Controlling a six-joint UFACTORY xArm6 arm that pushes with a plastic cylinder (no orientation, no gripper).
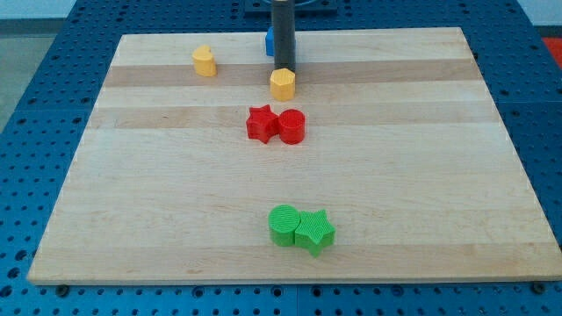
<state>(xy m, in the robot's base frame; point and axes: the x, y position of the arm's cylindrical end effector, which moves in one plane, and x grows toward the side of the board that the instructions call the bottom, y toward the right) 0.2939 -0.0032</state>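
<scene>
**benchtop_bob:** Quick rundown of what can be seen. No pincer is fitted, so nothing can be said about open, closed or gripping; only a straight dark rod is carried. The tip (285, 68) is set down just behind the yellow hexagonal block (282, 84), touching it or very nearly, it can't be told which. A blue block (270, 41) is mostly hidden behind the rod, so its shape can't be made out.

**plywood_pat:** And the rest?

**benchtop_bob:** A second yellow block (204, 61), roundish, is found toward the view's top left. A red star (260, 123) and a red cylinder (291, 126) are pressed together near the middle. A green cylinder (284, 225) and a green star (315, 231) are touching near the view's bottom.

**plywood_pat:** How would they handle?

**benchtop_bob:** Best guess: light, rigid plastic, faintly ribbed on top like printed parts. The wooden board (439, 175) looks smooth and pale-grained, so easy sliding would be expected. Nothing can be grasped with a rod; contact would be made on a flat side face, and an off-centre touch on the hexagon would probably spin it. Stars look trickier, with their points.
</scene>
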